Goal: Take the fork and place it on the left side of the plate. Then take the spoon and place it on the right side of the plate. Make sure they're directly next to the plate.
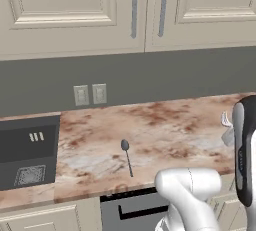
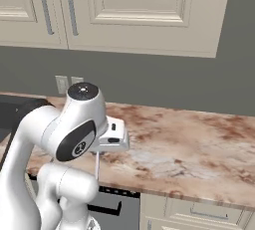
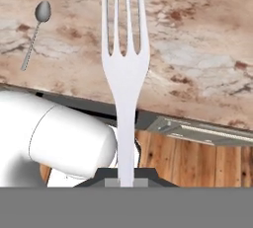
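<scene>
One thin white fork (image 3: 125,74) is clamped by its handle in the pincer (image 3: 126,180), tines forward, high over the marbled tabletop (image 3: 197,49). The grey spoon (image 1: 127,157) lies flat there. Even gripped near the middle, the fork could pivot or slip during carrying.

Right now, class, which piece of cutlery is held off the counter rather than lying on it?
The fork: the pincer is shut on its handle, tines pointing away. The spoon lies flat on the counter.
</scene>
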